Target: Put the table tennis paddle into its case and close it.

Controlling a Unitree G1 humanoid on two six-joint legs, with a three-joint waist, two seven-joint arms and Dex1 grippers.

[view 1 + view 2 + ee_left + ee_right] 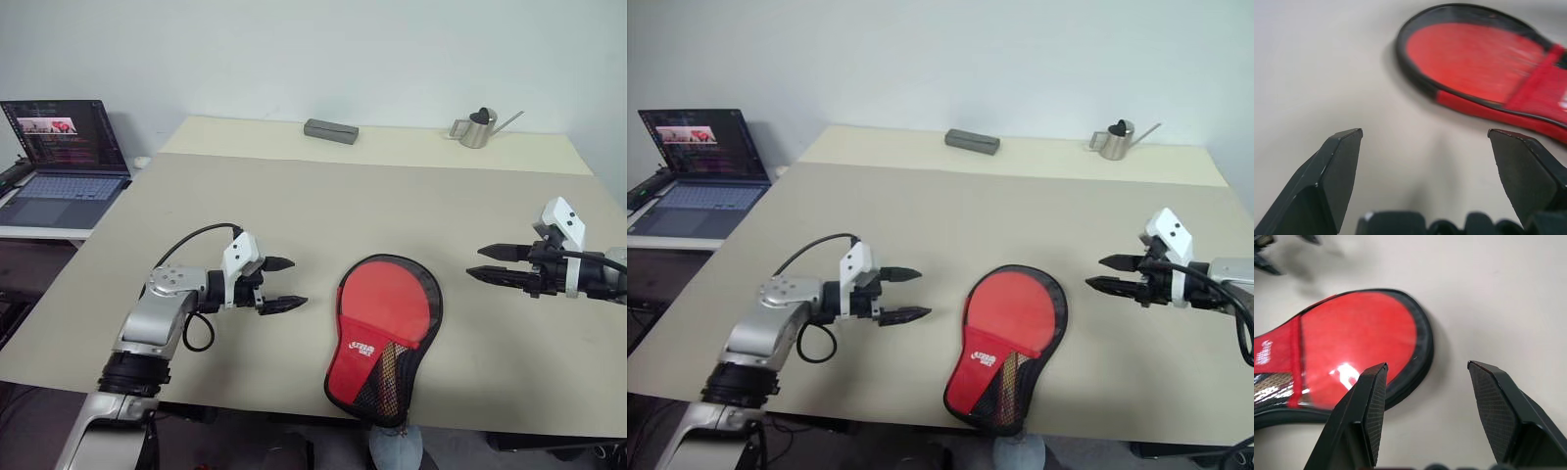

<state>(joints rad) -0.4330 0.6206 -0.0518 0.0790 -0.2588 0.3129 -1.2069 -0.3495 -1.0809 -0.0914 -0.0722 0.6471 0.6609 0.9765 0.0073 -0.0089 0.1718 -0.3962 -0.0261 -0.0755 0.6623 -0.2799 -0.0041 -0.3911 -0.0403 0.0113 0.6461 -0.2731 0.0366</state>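
Observation:
The black-rimmed case (364,374) lies flat near the table's front edge, its narrow end reaching that edge. Its red panel with white lettering and its mesh pocket cover the lower half. The table tennis paddle (389,297) rests inside, round red face up under a clear cover; its handle shows through the mesh pocket. My left gripper (297,283) hovers left of the case, open and empty, pointing toward it. To the right of the case my right gripper (475,262) is open and empty too, aimed at it. Both wrist views show the paddle's face (1474,58) (1356,338) beyond spread fingers.
A grey rectangular box (330,130) and a small metal watering can (478,127) stand at the far edge of the beige table (294,211). An open laptop (67,152) sits on a lower desk to the left.

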